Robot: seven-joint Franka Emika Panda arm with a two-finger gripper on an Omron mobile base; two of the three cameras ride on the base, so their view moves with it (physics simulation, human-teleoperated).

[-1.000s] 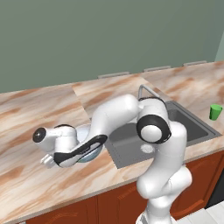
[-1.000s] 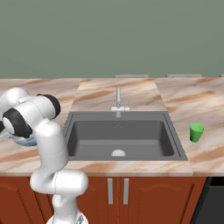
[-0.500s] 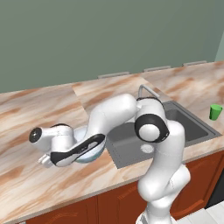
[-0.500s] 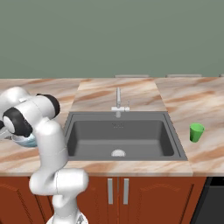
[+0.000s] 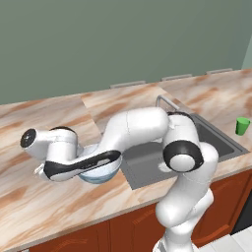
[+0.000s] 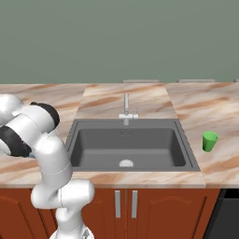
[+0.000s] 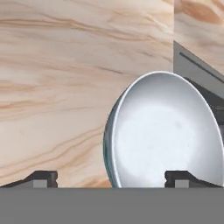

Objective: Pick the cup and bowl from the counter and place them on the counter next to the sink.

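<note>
Since a second ago the jaws have spread wide, and the gripper [image 7: 111, 177] now stands released over the bowl [image 7: 164, 131], its two tips well apart on either side of the rim. That pale blue bowl [image 5: 98, 172] rests on the bench [image 5: 44, 216] just left of the sink [image 6: 126, 144], likely set there because that is the spot the task names. Across the sink, on its right, the cup [image 6: 209, 141] stands upright on the bench, not yet carried. Behind the sink rises the faucet [image 6: 126, 106]; the arm's own forearm overhangs the bowl.
</note>
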